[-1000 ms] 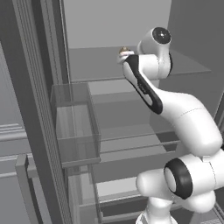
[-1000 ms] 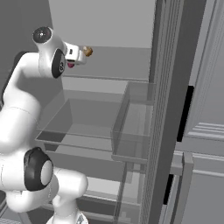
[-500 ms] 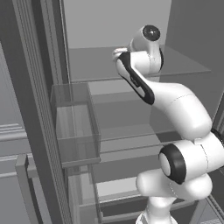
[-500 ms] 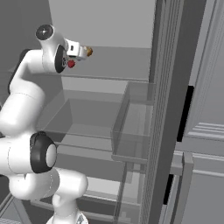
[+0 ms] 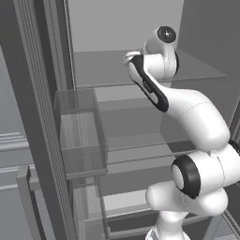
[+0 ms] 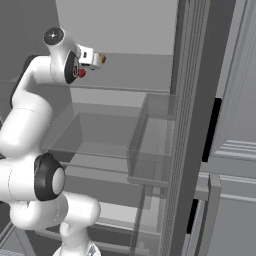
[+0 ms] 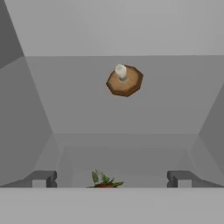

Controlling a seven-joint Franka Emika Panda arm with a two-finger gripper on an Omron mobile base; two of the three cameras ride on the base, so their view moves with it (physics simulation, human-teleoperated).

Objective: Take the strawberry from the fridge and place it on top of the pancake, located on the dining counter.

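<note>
Arm reaches up into the open fridge, hand at the top glass shelf. Pincer spread wide, nothing betw. the tips; in hand view both dark fingertips stand well apart at the bottom. Strawberry sits low in hand view betw. the two tips, closer to the one on the view's left; green leaf crown visible w/ a sliver of red under it, rest cut off by the lower edge. Can't tell if either tip touches it. In right base view the strawberry shows as a small red dot just below the hand, on the shelf. Further back on the same shelf, near the rear wall, a small tan-brown mushroom, pale stem uppermost in hand view; in right base view it peeks out just beyond the hand. Mushroom and strawberry well apart. Below: clear door bin on the fridge's open left door, another bin on the right door, more glass shelves underneath.
</note>
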